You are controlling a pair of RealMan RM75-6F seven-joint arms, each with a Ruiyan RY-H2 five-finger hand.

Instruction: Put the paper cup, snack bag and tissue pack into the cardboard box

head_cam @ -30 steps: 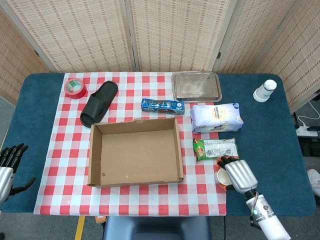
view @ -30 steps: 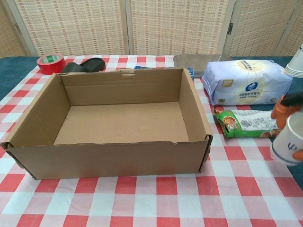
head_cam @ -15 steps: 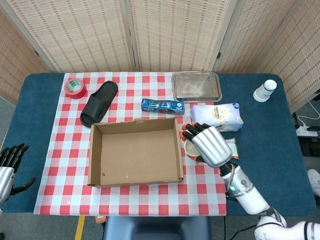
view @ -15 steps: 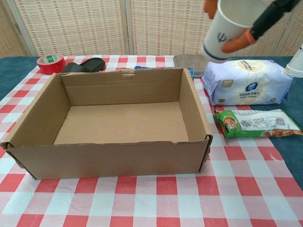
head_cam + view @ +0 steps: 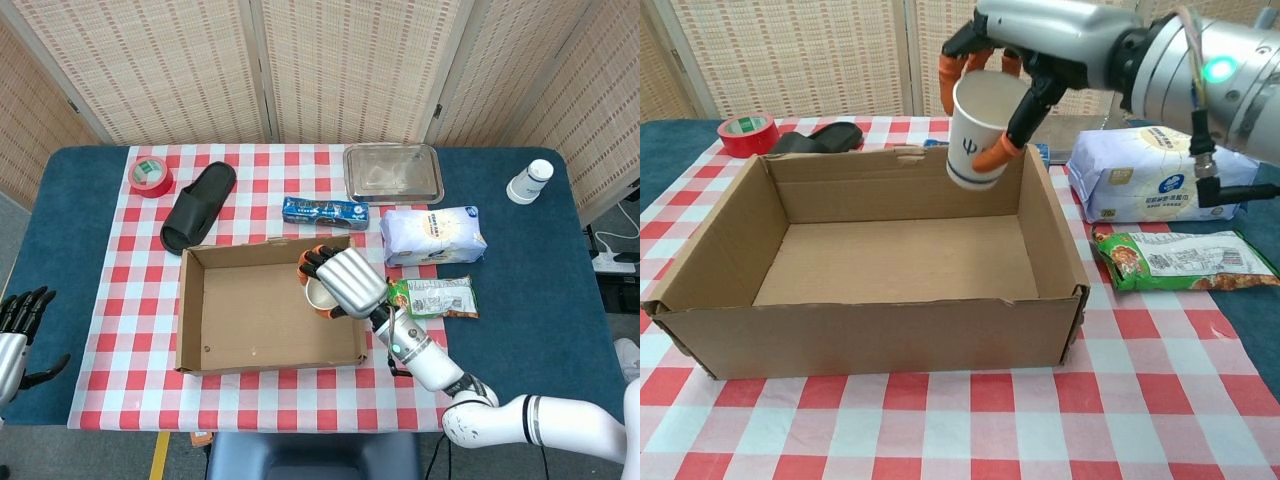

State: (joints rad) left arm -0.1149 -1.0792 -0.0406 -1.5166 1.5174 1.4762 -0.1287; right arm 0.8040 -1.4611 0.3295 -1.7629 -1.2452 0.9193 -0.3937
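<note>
Orange-tipped fingers [image 5: 989, 158] wrap the white paper cup [image 5: 978, 131], mouth up, in the right hand [image 5: 1040, 40], whose silver back [image 5: 350, 279] faces the head camera; the cup's rim [image 5: 318, 296] shows just beneath it. In the chest view, upper centre of the frame, the cup hangs above the right rear part of the cardboard box [image 5: 870, 325], clear of the floor and just in front of the back wall. The forearm runs to the upper right of that frame, and in the head view down to the lower right. The box [image 5: 190, 310] is open-topped, at centre frame on the red-checked cloth [image 5: 130, 300]. Right of the box lies the green snack bag [image 5: 437, 297], flat on the cloth and just beside the wrist. Above it in the frame lies the white-and-blue tissue pack [image 5: 433, 235], apart from the box. Behind the box lie a blue packet [image 5: 325, 209] and, upper centre-right, a metal tray [image 5: 393, 171]. At upper left are a black slipper [image 5: 198, 206] and a red tape roll [image 5: 150, 175]. A stack of cups [image 5: 529, 181] stands at the upper right on the blue table [image 5: 540, 290]. The left hand [image 5: 20, 335] rests at the lower left edge, fingers spread and grasping nothing.
</note>
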